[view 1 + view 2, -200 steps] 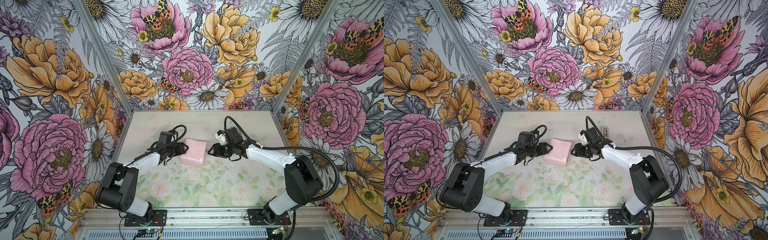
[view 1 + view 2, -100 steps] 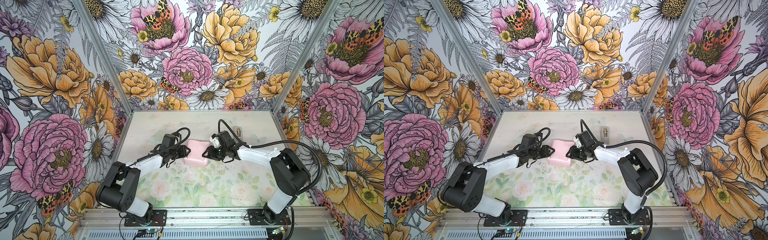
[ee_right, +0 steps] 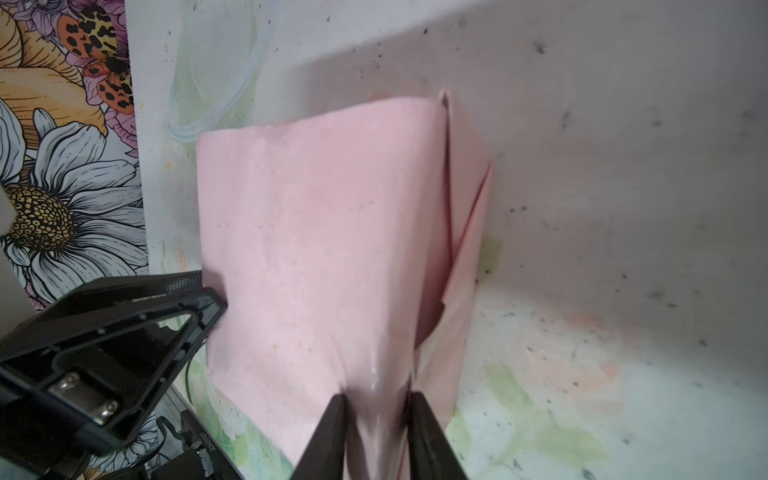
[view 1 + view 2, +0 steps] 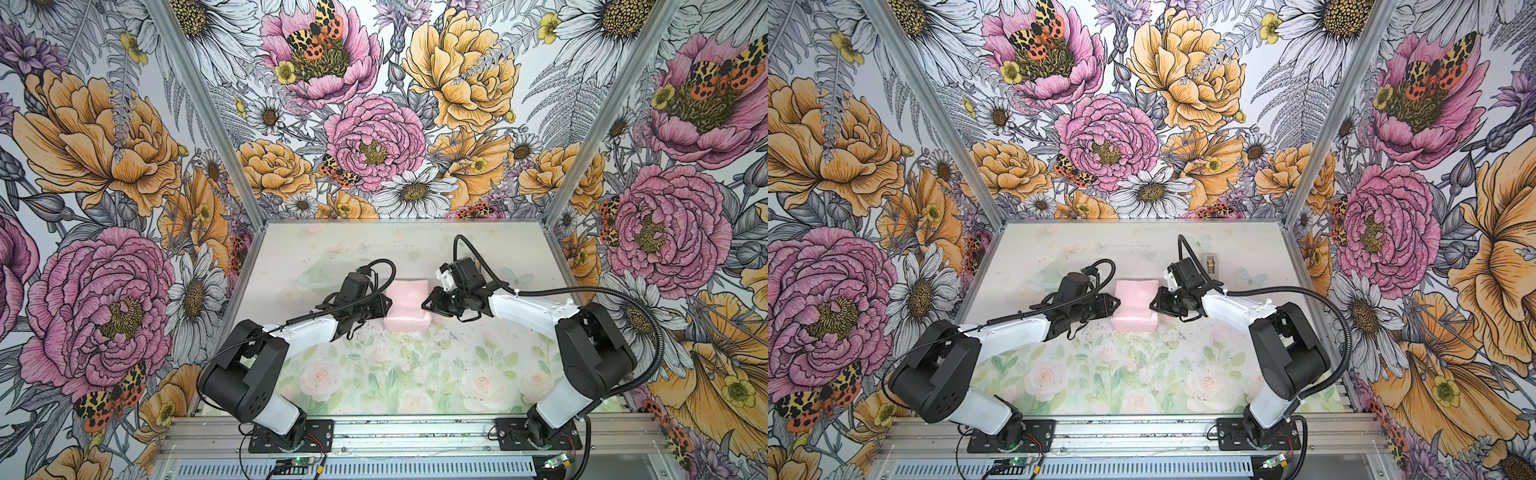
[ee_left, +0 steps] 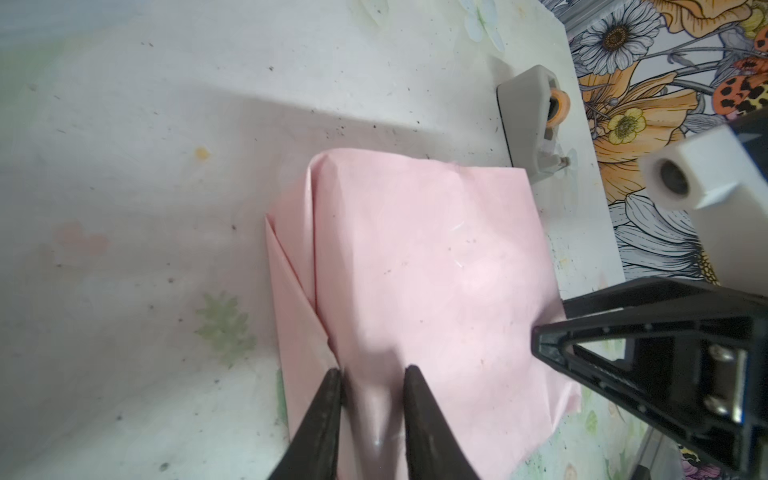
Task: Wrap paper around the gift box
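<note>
We see the left gripper [image 5: 372,374] and the right gripper [image 3: 376,399] each pinching the paper [image 4: 406,305] at opposite sides, jaws nearly closed.

I have both arms stretched low and nearly level toward the middle. My left arm [image 4: 307,332] reaches in from the near left, my right arm [image 4: 528,309] from the right. The left gripper [image 4: 385,306] and right gripper [image 4: 426,305] face each other, jaws drawn narrow, each pinching a fold of the paper [image 4: 407,297].
</note>
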`<state>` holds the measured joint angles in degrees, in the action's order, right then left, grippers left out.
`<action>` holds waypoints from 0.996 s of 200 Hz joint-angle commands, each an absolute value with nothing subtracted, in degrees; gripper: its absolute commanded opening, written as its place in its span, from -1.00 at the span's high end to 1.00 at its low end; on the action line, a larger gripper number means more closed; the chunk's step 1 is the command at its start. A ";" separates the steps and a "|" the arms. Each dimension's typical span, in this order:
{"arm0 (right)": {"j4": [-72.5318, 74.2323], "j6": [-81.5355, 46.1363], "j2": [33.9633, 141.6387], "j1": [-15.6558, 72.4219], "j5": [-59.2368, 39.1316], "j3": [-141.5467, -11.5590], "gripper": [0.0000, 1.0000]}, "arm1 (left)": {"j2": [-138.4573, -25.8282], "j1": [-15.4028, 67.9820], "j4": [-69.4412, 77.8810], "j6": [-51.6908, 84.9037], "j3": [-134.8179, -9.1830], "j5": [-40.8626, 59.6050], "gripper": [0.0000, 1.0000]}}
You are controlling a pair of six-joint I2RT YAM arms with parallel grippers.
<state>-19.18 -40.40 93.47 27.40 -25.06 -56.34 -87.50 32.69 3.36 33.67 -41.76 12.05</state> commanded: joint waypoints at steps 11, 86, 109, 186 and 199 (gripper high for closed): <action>-25.13 -34.73 92.02 25.80 -24.37 -54.59 0.48 | -88.12 39.11 5.37 35.73 -43.41 14.42 0.46; -31.37 -29.68 78.57 19.66 -19.27 -55.75 -0.98 | -74.74 36.07 -6.41 28.10 -44.57 -0.22 -0.33; -31.20 -27.86 73.28 15.91 -11.21 -54.80 -0.99 | -67.88 29.57 -5.68 24.34 -41.28 -6.11 -0.58; -5.70 -18.07 67.59 6.95 15.75 -39.80 -0.99 | -52.10 15.80 21.56 4.66 -19.14 -23.15 -0.98; 1.18 -17.12 68.11 5.40 18.37 -35.86 -0.99 | -51.24 13.80 23.79 4.28 -18.04 -23.84 -0.98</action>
<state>-14.06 -20.84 67.94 7.53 8.67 -40.40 -52.84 16.36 11.92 11.62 -20.78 -18.94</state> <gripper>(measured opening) 0.992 0.987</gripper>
